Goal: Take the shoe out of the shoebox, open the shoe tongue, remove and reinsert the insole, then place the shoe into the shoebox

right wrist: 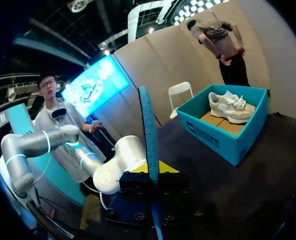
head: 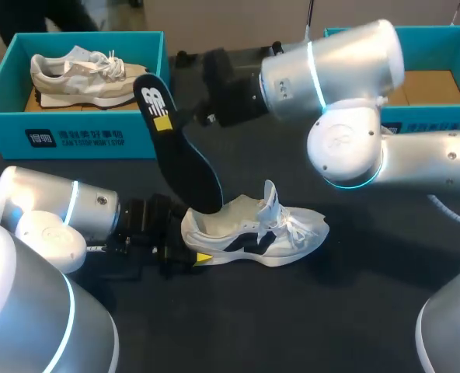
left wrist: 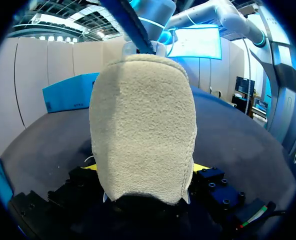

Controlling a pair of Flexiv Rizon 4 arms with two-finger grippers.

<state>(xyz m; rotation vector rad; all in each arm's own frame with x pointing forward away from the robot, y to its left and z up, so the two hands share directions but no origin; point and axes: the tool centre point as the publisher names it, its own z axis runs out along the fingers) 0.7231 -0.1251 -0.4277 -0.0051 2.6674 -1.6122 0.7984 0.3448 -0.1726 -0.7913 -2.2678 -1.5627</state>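
A white sneaker (head: 253,229) with black side marks lies on its sole mid-table, toe to the right, tongue pulled up. My left gripper (head: 189,239) is shut on its heel; the fuzzy heel (left wrist: 143,125) fills the space between the yellow fingertips (left wrist: 200,167). A black insole (head: 172,148) stands slanted, its lower end just above the shoe's opening. My right gripper (head: 162,118) is shut on its upper end. In the right wrist view the insole (right wrist: 149,130) shows edge-on between the fingers of that gripper (right wrist: 151,170).
A teal shoebox (head: 74,132) at the back left holds a beige sneaker (head: 82,74). A second teal box (head: 440,78) at the back right shows only brown card inside. My right arm (head: 346,93) spans the table's back right.
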